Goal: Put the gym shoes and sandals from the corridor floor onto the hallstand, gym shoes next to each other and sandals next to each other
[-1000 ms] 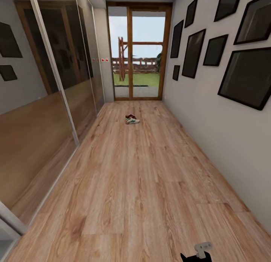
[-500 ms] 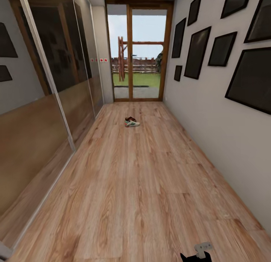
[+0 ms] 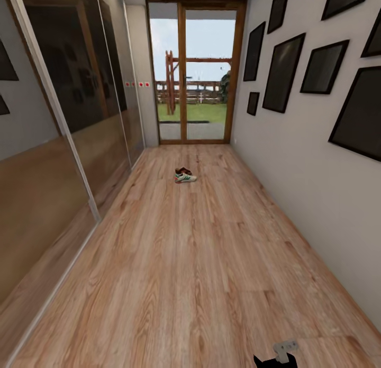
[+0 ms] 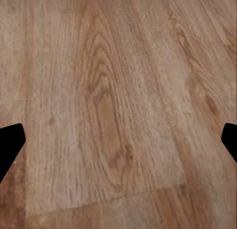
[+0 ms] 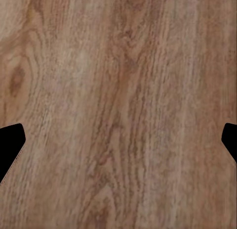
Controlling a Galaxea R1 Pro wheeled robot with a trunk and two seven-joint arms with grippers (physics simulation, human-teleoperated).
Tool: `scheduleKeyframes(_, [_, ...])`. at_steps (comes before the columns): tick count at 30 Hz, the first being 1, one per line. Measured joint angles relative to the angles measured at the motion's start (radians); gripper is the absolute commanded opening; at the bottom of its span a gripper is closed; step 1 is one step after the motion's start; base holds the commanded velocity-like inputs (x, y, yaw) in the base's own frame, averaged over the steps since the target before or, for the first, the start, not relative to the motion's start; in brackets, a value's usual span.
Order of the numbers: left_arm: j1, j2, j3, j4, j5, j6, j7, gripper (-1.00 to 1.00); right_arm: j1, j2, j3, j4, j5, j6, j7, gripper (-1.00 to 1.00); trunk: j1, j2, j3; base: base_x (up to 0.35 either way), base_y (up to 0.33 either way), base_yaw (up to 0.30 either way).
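Head view: a long, narrow corridor. Floor [image 3: 201, 262] of light-brown wood-grain planks running lengthwise toward a glazed door [image 3: 193, 71] with a brown wooden frame at the far end; grass, a fence and sky show through the glass.

Left wall: tall mirrored sliding panels [image 3: 58, 124] with pale metal edges, reflecting the floor and dark frames. Right wall: plain pale surface carrying a staggered group of dark picture frames [image 3: 283, 71].

Task item: one gym shoe [image 3: 185, 177], cream-white with green stripes and red at the opening, lying on the floor far down the corridor, roughly on its centre line and nearer the door than the camera. Long axis lies across the corridor, toe toward the right wall. A darker brown shape [image 3: 182, 170] sits just behind it, touching or nearly so; too small to tell what it is.

Obstructions: bare planks between the camera and the shoe.

Bottom edge: a small grey bracket above a black part of the robot [image 3: 280, 355].

Left wrist view: left gripper [image 4: 118, 145], black fingertips at both edges, spread wide over bare planks, nothing between them.

Right wrist view: right gripper [image 5: 118, 145], likewise spread wide and empty above the planks.
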Motion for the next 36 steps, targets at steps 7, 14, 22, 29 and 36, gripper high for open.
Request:
scheduleKeyframes(7, [0.000, 0.000, 0.000, 0.000, 0.000, 0.000, 0.000, 1.00, 0.000, 0.000, 0.000, 0.000, 0.000, 0.000, 0.000, 1.00, 0.000, 0.000, 0.000, 0.335, 0.000, 0.000])
scheduleKeyframes(14, [0.000, 0.000, 0.000, 0.000, 0.000, 0.000, 0.000, 1.00, 0.000, 0.000, 0.000, 0.000, 0.000, 0.000, 0.000, 1.00, 0.000, 0.000, 0.000, 0.335, 0.000, 0.000])
scheduleKeyframes(22, [0.000, 0.000, 0.000, 0.000, 0.000, 0.001, 0.000, 1.00, 0.000, 0.001, 0.000, 0.000, 0.000, 0.000, 0.000, 1.00, 0.000, 0.000, 0.000, 0.335, 0.000, 0.000])
scheduleKeyframes(29, [0.000, 0.000, 0.000, 0.000, 0.000, 0.001, 0.000, 1.00, 0.000, 0.001, 0.000, 0.000, 0.001, 0.000, 0.000, 1.00, 0.000, 0.000, 0.000, 0.335, 0.000, 0.000])
scheduleKeyframes(36, [0.000, 0.000, 0.000, 0.000, 0.000, 0.001, 0.000, 1.00, 0.000, 0.001, 0.000, 0.000, 0.001, 0.000, 0.000, 1.00, 0.000, 0.000, 0.000, 0.335, 0.000, 0.000])
